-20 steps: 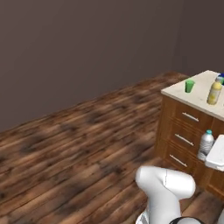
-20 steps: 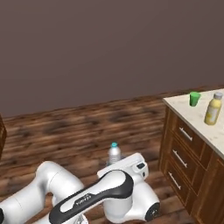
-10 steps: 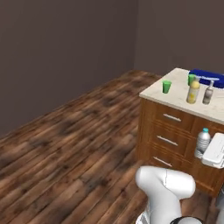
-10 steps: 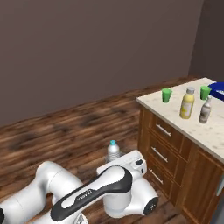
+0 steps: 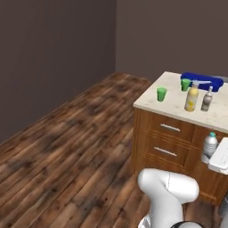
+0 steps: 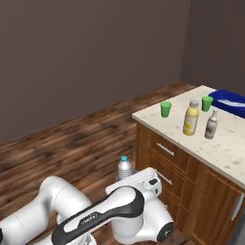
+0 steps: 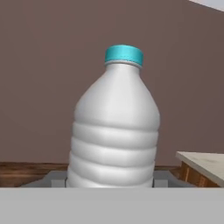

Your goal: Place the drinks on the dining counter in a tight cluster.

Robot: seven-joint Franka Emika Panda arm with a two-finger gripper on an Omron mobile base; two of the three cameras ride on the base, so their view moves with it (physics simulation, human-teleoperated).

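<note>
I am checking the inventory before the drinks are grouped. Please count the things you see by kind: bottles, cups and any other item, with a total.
Bottles: 3 (yellow juice bottle, brownish bottle, water bottle held in the claw)
Green cups: 2 (one, another)
Blue item at the far end of the dining counter: 1
Total: 6

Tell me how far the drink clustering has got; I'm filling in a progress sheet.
Done: the yellow juice bottle and the slim brownish bottle stand close together on the dining counter. In hand: the water bottle is upright in the tool, carried above counter height, still short of the counter. Left: bring it onto the counter and set it against the other two.
</note>
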